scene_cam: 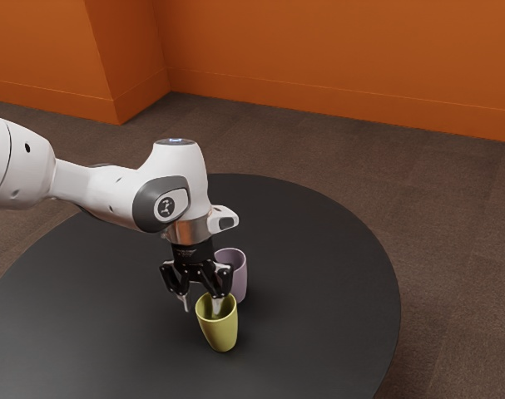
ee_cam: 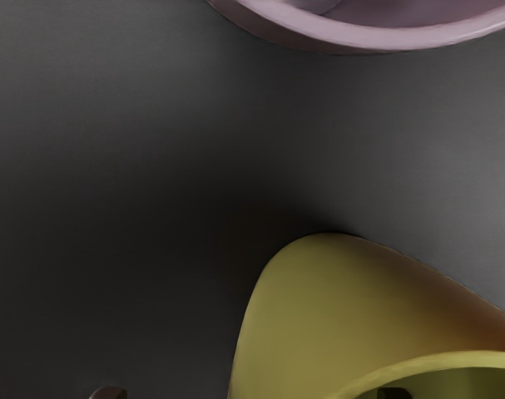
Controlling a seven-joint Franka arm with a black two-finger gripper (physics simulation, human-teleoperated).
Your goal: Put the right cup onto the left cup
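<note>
My gripper (scene_cam: pixel 201 307) is over the yellow-green cup (scene_cam: pixel 222 332) with its fingers spread. One finger reaches down inside that cup's mouth; the other hangs outside the wall, with a gap to it. The cup seems to lean slightly. Behind the hand stands the pale purple cup (scene_cam: pixel 240 284), partly covered by it. In the wrist view the tips of the gripper (ee_cam: pixel 252 393) straddle the near wall of the yellow-green cup (ee_cam: pixel 319 307), and the purple cup (ee_cam: pixel 360 37) is apart from it, across a strip of table.
Both cups are on a round black table (scene_cam: pixel 319 249), whose curved edge runs around toward the exterior view's right. Brown carpet (scene_cam: pixel 452 249) and orange walls (scene_cam: pixel 344 50) lie beyond.
</note>
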